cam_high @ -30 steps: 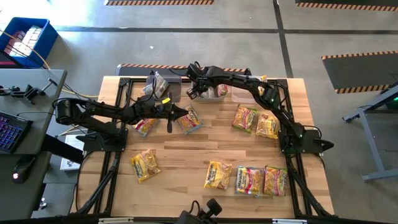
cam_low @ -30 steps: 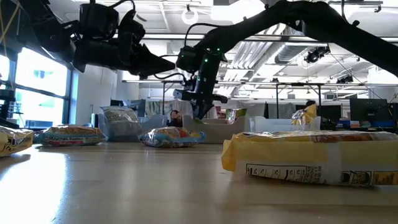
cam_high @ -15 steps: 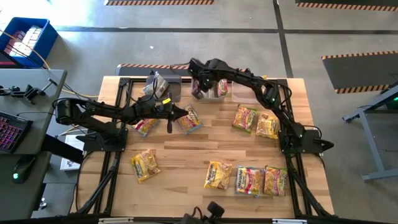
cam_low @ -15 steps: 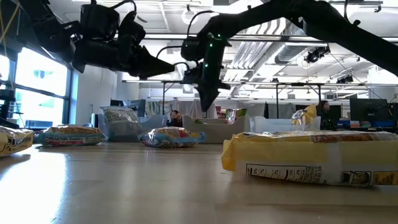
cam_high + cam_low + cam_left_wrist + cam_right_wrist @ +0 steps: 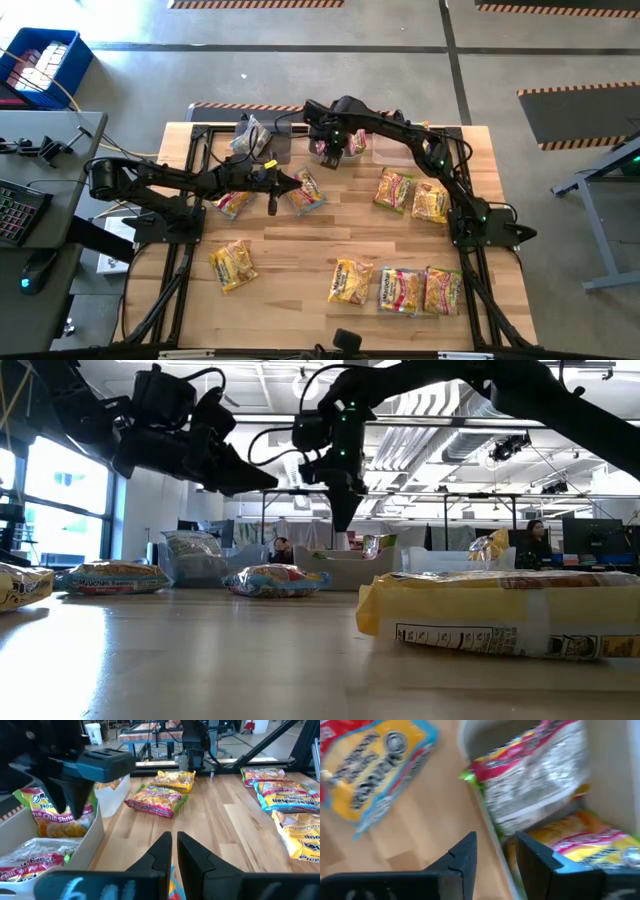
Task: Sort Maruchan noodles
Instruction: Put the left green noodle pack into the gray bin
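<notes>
Standing by the wooden table [image 5: 330, 240], I count two dark arms and eight flat, crinkly noodle packets lying loose on the boards, plus more tucked into the bins at the far edge. Three bins show there: a grey one [image 5: 262, 138] on the left arm's side, a middle bin [image 5: 350, 150] and a clear one [image 5: 390, 152] beyond it.

Biggest group is a row of three packets [image 5: 400, 289] at the near edge, well apart from both claws. Two more packets [image 5: 412, 195] lie side by side below the right arm's elbow. A single packet [image 5: 232, 264] sits alone near the left arm's base.

Hovering above the middle bin's edge, the right gripper [image 5: 495, 852] has its fingers parted with nothing between them; just beyond its tips lie a silvery packet [image 5: 535, 780] and a yellow one [image 5: 590, 840] inside the bin.

Left gripper [image 5: 298, 182] hangs over the table with its fingers nearly closed and nothing clasped. One yellow packet [image 5: 307, 194] lies just under its tips, another [image 5: 236, 203] beside its wrist.
</notes>
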`<control>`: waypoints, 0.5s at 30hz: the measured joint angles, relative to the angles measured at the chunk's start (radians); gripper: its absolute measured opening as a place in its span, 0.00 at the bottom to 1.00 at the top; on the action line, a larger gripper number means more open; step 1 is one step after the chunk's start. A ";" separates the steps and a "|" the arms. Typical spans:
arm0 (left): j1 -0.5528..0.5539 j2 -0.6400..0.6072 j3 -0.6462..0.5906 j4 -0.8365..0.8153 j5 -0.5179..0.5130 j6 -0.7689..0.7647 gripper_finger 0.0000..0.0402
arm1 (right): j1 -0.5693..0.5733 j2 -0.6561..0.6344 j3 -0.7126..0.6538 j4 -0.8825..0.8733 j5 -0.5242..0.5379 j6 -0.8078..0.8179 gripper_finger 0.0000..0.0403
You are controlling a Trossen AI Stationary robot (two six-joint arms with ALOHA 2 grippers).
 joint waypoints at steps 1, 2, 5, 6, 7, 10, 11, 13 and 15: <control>0.000 0.000 0.000 -0.004 0.000 0.000 0.05 | -0.001 -0.008 -0.010 0.007 0.006 -0.006 0.26; 0.000 0.000 0.000 -0.010 0.000 -0.002 0.05 | -0.001 -0.015 -0.024 0.016 0.019 -0.013 0.23; -0.002 0.000 0.000 -0.019 -0.003 -0.025 0.05 | 0.008 -0.056 -0.099 0.113 0.063 -0.044 0.12; -0.002 0.000 0.000 -0.024 -0.007 -0.029 0.05 | 0.008 -0.080 -0.143 0.168 0.063 -0.051 0.08; -0.003 0.000 0.000 -0.032 -0.008 -0.036 0.05 | 0.010 -0.103 -0.195 0.226 0.060 -0.055 0.04; -0.003 -0.001 -0.024 -0.016 -0.008 -0.066 0.05 | 0.012 -0.203 -0.398 0.435 0.025 -0.057 0.03; -0.003 -0.001 -0.041 -0.002 -0.012 -0.079 0.05 | 0.014 -0.246 -0.479 0.513 0.006 -0.054 0.03; -0.004 -0.001 -0.083 0.043 -0.037 -0.099 0.05 | 0.018 -0.339 -0.652 0.707 -0.022 -0.052 0.03; -0.004 -0.001 -0.125 0.108 -0.070 -0.117 0.05 | 0.032 -0.422 -0.824 0.909 -0.044 -0.033 0.02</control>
